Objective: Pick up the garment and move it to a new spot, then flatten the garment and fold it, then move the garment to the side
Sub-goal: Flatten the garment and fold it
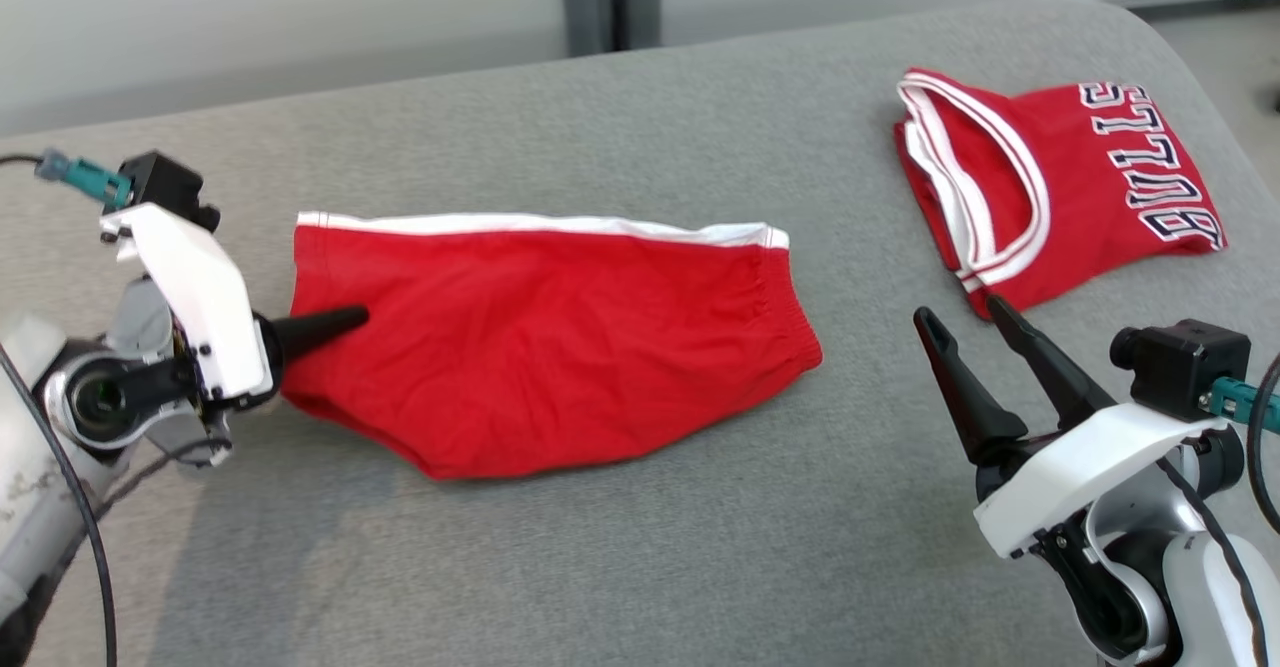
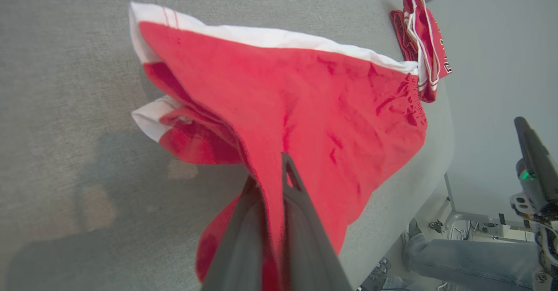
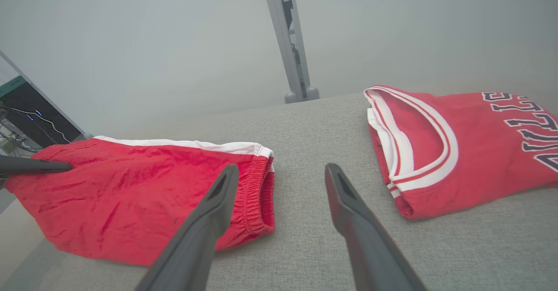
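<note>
The red cotton shorts with a white side stripe [image 1: 540,337] are laid on the grey fabric-covered table top [image 1: 640,547], well apart from the folded red jersey with dark lettering [image 1: 1080,177] and on its left, with the gathered waistband turned toward the jersey. The shorts are seen doubled leg over leg and fairly smooth, so the moving and flattening can be judged done and a first fold made. At the hem end, farthest from the jersey, the upper layer is pinched between the narrow, closed fingers of the left gripper [image 1: 340,325]; in the left wrist view that layer is raised off the lower leg by the left gripper [image 2: 268,173]. A short tug to neaten the shorts in place is probably being made. The right gripper [image 1: 958,312] is held with its fingers spread wide and nothing between them, just in front of the jersey, clear of both garments. The second fold, if one is wanted, and the move to the side are not yet done.
</note>
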